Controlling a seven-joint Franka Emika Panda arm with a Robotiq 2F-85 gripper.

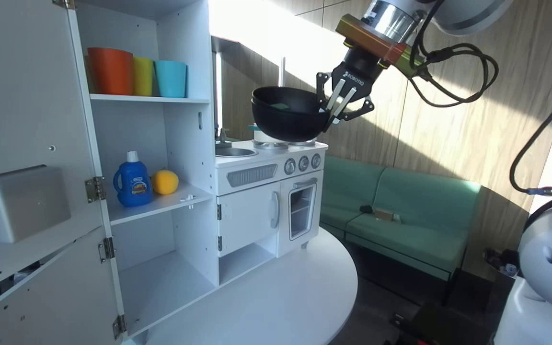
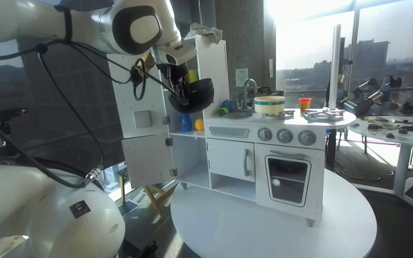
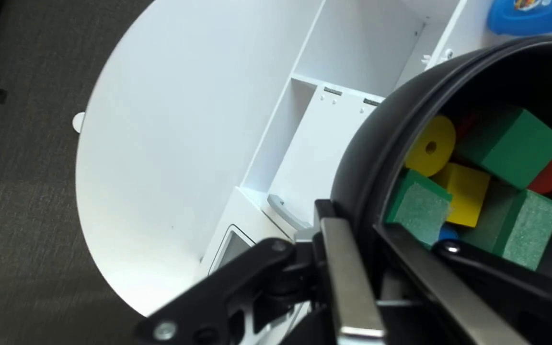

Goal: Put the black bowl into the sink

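Eyes on the claw (image 1: 329,115): clamped on the rim of the black bowl (image 1: 283,123), with one finger (image 3: 348,278) outside and one within. Hanging in mid-air out beyond the claw, higher than the sink (image 2: 238,115), not over it yet. Leaning a touch, too, down toward the claw in both exterior views: a worrying angle. Now peek inside by the wrist view: loaded with loose coloured blocks (image 3: 520,143), heaped beyond the claw's inner finger. Tilt any further and risk a spill back past the claw, thanks to such a load hung from a single pinch. Count the rims: apparently two, so possibly a nested pair, and liable to slither apart under an uneven bite.

Now for the crossing, down and farther off from the claw! Mind the tall cabinet (image 2: 215,71), out past the bowl from the claw; swing across too early and perhaps clip its side, with a gap impossible to judge from here. Beware the tap (image 2: 245,95), rising on the sink's far side from the claw, well placed to snag the bowl's leading lip on an overreach. And the landing? Looking broad for that sink, so quite likely to perch on the edge, then tip and shed blocks at the moment of release.
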